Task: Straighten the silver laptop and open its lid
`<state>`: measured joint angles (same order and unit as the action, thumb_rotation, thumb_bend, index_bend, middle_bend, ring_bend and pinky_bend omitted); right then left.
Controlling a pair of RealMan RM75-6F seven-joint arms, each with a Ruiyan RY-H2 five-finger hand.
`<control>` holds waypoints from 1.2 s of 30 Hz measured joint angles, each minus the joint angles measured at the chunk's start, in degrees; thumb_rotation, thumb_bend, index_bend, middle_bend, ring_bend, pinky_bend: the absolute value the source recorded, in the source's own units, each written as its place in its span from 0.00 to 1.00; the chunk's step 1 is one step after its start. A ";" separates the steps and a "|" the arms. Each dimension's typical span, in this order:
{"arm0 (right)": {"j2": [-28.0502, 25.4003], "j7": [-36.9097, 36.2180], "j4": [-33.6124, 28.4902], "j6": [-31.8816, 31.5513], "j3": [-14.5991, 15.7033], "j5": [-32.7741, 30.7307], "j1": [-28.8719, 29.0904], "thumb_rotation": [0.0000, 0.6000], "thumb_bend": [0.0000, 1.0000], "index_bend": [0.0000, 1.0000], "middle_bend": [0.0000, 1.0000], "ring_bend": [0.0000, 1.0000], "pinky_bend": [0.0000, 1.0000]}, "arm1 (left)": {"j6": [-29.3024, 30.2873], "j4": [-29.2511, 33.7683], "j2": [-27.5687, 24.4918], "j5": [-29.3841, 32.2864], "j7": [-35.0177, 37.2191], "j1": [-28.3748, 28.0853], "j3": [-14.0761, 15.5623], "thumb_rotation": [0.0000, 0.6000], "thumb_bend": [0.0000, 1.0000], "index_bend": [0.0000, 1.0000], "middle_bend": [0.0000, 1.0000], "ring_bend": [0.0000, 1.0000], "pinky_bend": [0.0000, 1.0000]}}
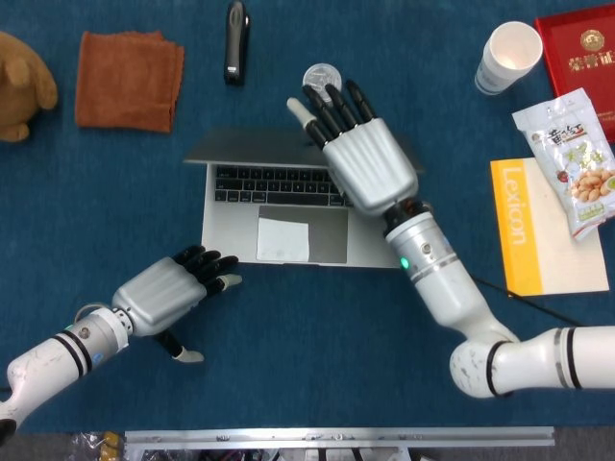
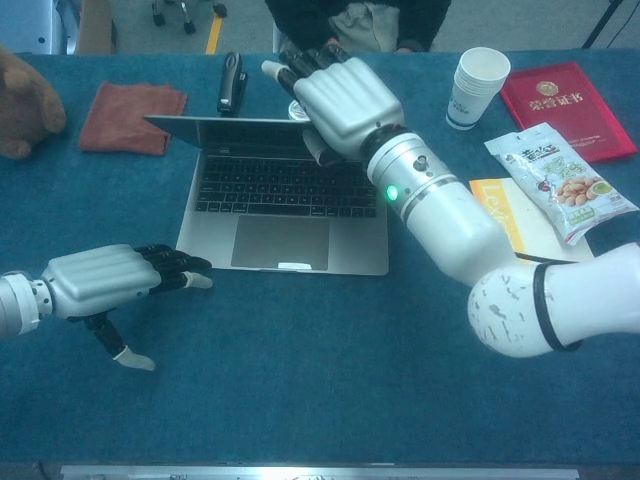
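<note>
Bare blue worktop (image 1: 317, 336) lies in front of the silver laptop (image 1: 288, 235), shared only with the left robot hand (image 1: 168, 293) just off its front-left corner. Behind the raised lid, a stapler (image 1: 235, 40) and a small round tin (image 1: 320, 77) crowd the far side; a yellow book (image 1: 538, 230) blocks the right.

The laptop (image 1: 279, 216) lies mid-table, towel (image 1: 129, 79) behind-left, book (image 1: 546, 228) right, left hand (image 1: 163, 293) before it.
</note>
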<state>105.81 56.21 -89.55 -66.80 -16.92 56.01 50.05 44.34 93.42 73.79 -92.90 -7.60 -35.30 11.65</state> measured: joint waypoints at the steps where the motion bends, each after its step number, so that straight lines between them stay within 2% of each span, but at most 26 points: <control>1: -0.19 -0.06 0.12 -0.01 -0.19 -0.16 0.11 1.00 0.48 0.00 0.00 0.00 0.06 | 0.00 0.04 -0.02 0.05 -0.09 -0.01 0.01 0.60 0.11 0.00 0.00 0.00 0.04; 19: -3.49 -1.96 5.81 0.72 -3.98 -4.56 3.00 1.00 0.48 0.00 0.00 0.00 0.06 | -0.44 1.00 -0.11 1.47 -1.99 -0.24 0.04 0.60 0.11 0.00 0.00 0.00 0.04; 36: -3.34 -4.45 15.69 2.17 -6.86 -9.12 6.69 1.00 0.48 0.00 0.00 0.00 0.06 | -0.27 1.74 -0.41 2.44 -3.29 -0.12 0.10 0.59 0.11 0.00 0.00 0.00 0.04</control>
<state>102.48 51.75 -73.86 -64.63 -23.78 46.89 56.74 44.08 95.17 73.38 -90.45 -10.89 -35.42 11.75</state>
